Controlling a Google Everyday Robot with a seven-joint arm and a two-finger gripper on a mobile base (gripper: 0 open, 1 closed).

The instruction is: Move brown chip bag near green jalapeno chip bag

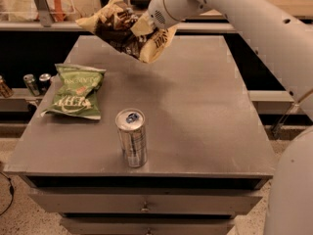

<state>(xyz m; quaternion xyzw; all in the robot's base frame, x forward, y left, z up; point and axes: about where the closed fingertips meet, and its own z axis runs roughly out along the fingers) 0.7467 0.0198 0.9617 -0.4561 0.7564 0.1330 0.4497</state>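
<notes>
The brown chip bag (117, 28), dark brown with cream-yellow ends, hangs in the air above the far middle of the grey table (195, 111). My gripper (143, 27) is shut on the bag's right part and holds it clear of the tabletop. The green jalapeno chip bag (76, 92) lies flat on the table's left side, below and to the left of the held bag. The two bags are apart.
A silver drink can (132, 137) stands upright near the table's front edge, right of the green bag. My white arm (254, 23) reaches in from the upper right. Several cans (36, 82) stand on a lower shelf at the left. Shelving runs along the back.
</notes>
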